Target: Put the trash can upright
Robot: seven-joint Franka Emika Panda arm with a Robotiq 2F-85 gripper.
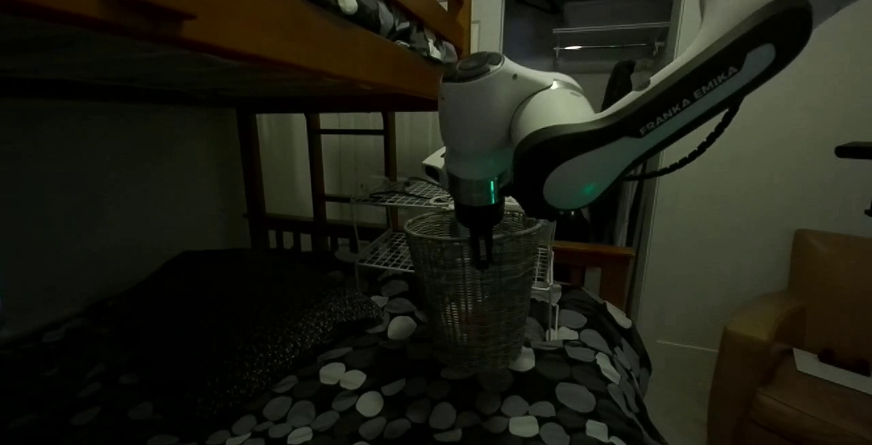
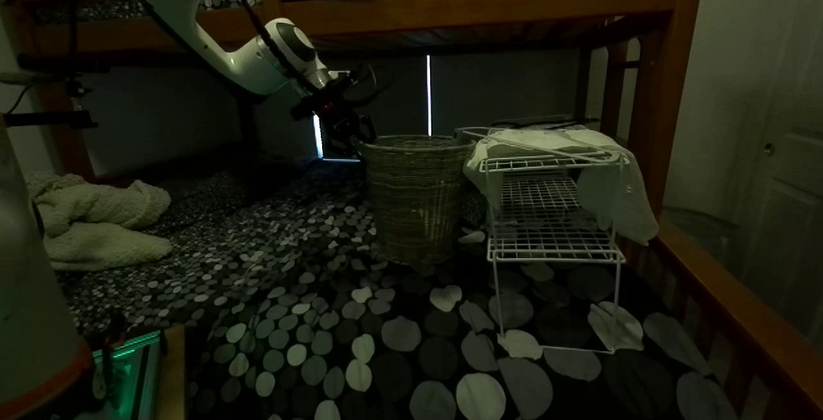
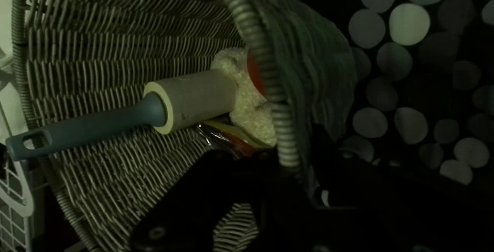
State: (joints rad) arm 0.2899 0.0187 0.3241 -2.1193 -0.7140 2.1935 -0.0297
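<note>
The trash can (image 1: 470, 315) is a round, tapered, woven grey-brown bin. It stands upright on the dotted bedspread in both exterior views (image 2: 415, 208). My gripper (image 1: 482, 257) comes down at its rim, and is dark and hard to make out in an exterior view (image 2: 361, 140). In the wrist view one finger is inside the trash can (image 3: 127, 47) and one outside, close about the rim, so the gripper (image 3: 295, 153) looks shut on it. A lint roller (image 3: 193, 97), a fluffy white item (image 3: 251, 113) and a shiny wrapper (image 3: 227, 136) lie inside.
A white wire rack (image 2: 553, 253) with a pale cloth (image 2: 617, 195) on top stands beside the trash can. The upper bunk's wooden rail (image 2: 488, 5) hangs over the bed. A dark cushion (image 1: 238, 322) and a cream blanket (image 2: 103, 220) lie on the bed.
</note>
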